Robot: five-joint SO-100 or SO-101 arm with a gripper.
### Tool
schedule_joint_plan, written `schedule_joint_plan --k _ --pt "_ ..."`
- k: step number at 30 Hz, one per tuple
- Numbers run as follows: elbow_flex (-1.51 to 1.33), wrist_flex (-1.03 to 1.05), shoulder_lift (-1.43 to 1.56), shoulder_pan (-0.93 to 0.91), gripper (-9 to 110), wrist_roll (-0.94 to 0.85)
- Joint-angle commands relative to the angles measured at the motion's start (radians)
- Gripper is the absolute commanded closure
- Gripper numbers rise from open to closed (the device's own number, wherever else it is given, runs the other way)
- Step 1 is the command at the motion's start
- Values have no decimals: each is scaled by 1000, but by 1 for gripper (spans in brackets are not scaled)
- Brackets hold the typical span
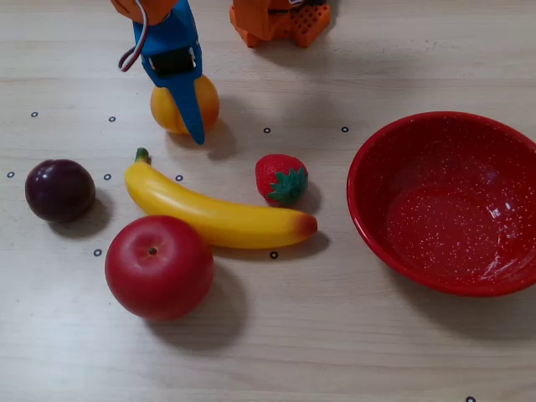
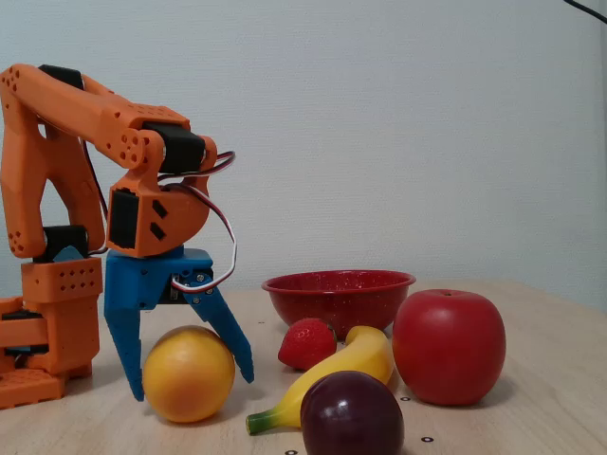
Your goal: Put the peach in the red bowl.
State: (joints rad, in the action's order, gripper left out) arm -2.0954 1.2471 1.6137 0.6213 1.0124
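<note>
Pale wooden table (image 1: 335,352) carried the fruit. Peach (image 1: 176,107) lay at ten o'clock, straddled by the wide gripper (image 2: 190,379), unclamped. Slipping toward banana (image 1: 218,213) was judged possible; bowl (image 1: 368,218) at three o'clock.

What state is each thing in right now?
Round yellow-orange plastic peach: on table, between open fingers.
Glossy red speckled bowl: upright, empty.
Blue gripper: open, straddling peach.
Yellow banana, red apple, purple plum, strawberry: resting on table.
</note>
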Motion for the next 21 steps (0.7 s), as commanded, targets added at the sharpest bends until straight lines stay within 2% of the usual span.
schedule_joint_plan --k 1,3,8,14,21 --pt "14 -44 -5 -3 59 37" --pt "9 -57 -9 -2 65 37" --pt "8 -81 -8 -2 101 11" --pt "54 -26 20 20 101 -20" --pt "426 311 118 -44 101 -158"
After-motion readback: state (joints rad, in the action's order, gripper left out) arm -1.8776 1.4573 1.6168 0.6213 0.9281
